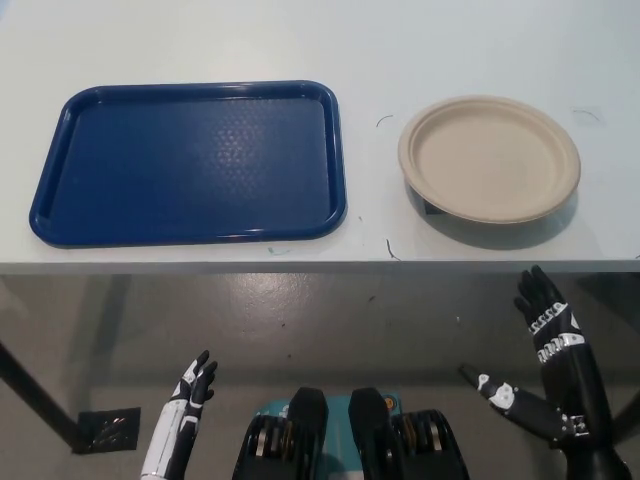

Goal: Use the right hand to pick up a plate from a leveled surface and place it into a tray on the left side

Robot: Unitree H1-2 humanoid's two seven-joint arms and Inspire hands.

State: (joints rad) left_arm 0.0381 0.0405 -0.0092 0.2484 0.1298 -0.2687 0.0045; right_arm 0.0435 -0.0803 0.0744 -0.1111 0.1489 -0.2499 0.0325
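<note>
Hovering open and empty at five o'clock, the right hand (548,365) risks shoving the shallow plate (489,158) across the tabletop (300,40) rather than lifting it toward the tray (190,160).

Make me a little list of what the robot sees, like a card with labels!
plate: beige, round, on the white table, to the right of the tray
tray: dark blue, rectangular, nothing in it
gap: plate and tray are apart, not touching
right hand: black, open, below the table edge, holding nothing
left hand: resting low at the lower left, holding nothing
task so far: plate not picked up yet
</note>
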